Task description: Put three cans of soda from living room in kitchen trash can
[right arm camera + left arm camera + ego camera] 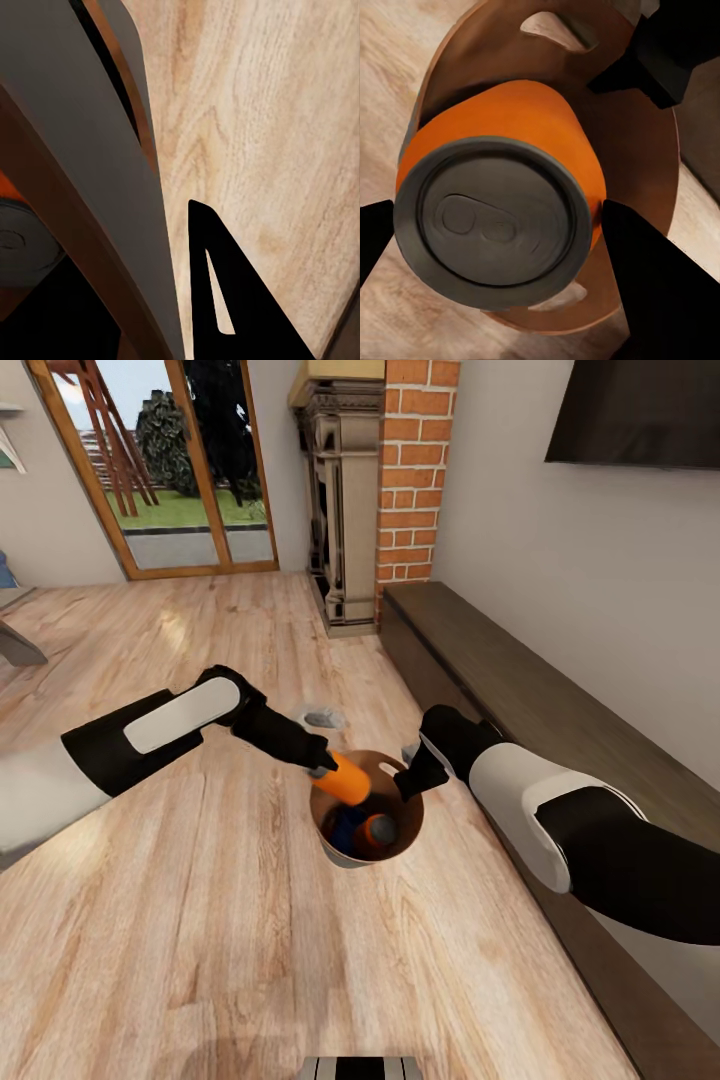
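The trash can (366, 848) hangs just above the plank floor (200, 920), the right claw (412, 778) pinching its rim (a steadying hold, I'd guess, so the bin travels with the robot). Inside lie a dark blue can (346, 828) and an orange can (378, 830). The left claw (322, 762) is clamped on the third can (343, 779), tilted over the mouth, seemingly ready to drop. Beyond run the low cabinet (520, 690), the brick column (413, 470) and the glass door (160, 470).
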`<state>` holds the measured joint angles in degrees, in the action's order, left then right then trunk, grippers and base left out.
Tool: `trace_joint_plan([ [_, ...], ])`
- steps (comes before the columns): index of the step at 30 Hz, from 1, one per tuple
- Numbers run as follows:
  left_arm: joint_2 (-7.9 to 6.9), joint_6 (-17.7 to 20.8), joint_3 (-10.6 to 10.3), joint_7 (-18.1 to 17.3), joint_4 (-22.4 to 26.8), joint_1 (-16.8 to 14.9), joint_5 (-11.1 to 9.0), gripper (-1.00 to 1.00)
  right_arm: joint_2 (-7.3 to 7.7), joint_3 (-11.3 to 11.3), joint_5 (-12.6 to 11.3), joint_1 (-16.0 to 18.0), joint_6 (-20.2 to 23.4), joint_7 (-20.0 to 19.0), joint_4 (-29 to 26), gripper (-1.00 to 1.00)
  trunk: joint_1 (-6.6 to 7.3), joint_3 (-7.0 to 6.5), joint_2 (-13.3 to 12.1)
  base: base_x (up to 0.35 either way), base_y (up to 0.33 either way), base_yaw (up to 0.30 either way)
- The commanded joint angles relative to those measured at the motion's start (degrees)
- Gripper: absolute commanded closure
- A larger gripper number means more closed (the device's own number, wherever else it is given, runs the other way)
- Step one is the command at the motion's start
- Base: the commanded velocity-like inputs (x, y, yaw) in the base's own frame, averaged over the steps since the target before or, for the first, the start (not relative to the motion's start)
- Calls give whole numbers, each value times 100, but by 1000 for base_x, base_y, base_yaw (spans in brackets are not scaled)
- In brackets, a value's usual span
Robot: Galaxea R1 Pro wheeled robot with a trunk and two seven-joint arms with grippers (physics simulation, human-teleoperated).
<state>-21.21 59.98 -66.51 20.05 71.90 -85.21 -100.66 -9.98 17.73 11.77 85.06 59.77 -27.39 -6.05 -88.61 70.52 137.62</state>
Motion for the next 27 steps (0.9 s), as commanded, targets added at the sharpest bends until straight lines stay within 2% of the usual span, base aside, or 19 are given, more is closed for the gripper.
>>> trace_joint_plan([
  [1, 124, 2, -29, 74, -101, 3, 19, 100, -1, -100, -139, 2, 23, -3, -2, 100, 1, -1, 0, 0, 0, 0],
  [4, 445, 2, -102, 197, -320, 4, 185, 100, -1, -101, -139, 2, 23, -3, -2, 100, 1, -1, 0, 0, 0, 0],
  [8, 754, 2, -136, 250, -526, 5, 321, 100, -1, -99, -139, 2, 23, -3, -2, 100, 1, -1, 0, 0, 0, 0],
  [11, 827, 2, -177, 265, -629, 5, 354, 100, -1, -98, -139, 2, 23, -3, -2, 100, 1, -1, 0, 0, 0, 0],
  [12, 845, 2, -253, 270, -661, 5, 399, 100, -1, -100, -139, 2, 23, -3, -2, 100, 1, -1, 0, 0, 0, 0],
  [14, 876, 2, -407, 274, -706, 2, 592, 100, -1, -102, -139, 2, 23, -3, -2, 100, 1, -1, 0, 0, 0, 0],
  [19, 1028, 2, -521, 284, -900, 13, 843, 100, -1, -102, -139, 2, 23, -3, -2, 100, 1, -1, 0, 0, 0, 0],
  [27, 1100, 2, -574, 316, -970, 22, 921, 100, -1, -100, -139, 2, 23, -3, -2, 100, 1, -1, 0, 0, 0, 0],
])
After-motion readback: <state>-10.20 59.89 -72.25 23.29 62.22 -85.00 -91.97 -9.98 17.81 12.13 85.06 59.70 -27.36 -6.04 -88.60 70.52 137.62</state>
